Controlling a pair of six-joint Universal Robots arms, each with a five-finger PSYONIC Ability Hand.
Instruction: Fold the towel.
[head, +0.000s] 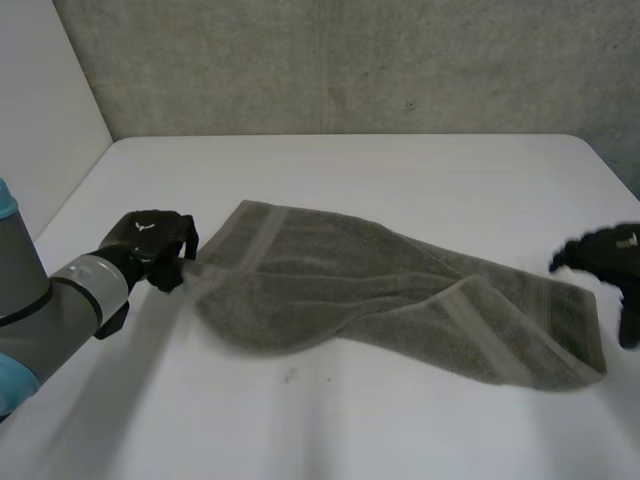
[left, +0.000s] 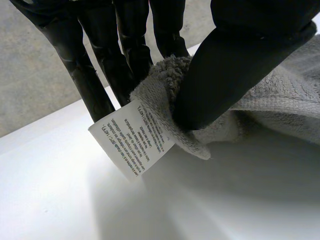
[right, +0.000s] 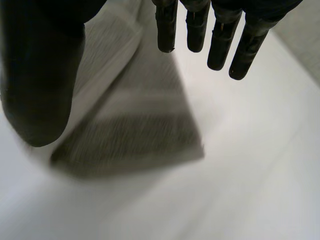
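The left hand (head: 150, 245) clamps its fingers (left: 125, 50) on the rumpled terry towel (head: 400, 290) at its labelled corner; the right hand (head: 605, 252) holds its fingers (right: 220, 45) apart.

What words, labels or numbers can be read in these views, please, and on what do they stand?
White care label, sewn at the corner of the towel that the left hand pinches: several lines of print, too small to read.
Small white mark on the back of the left hand: too small to read.
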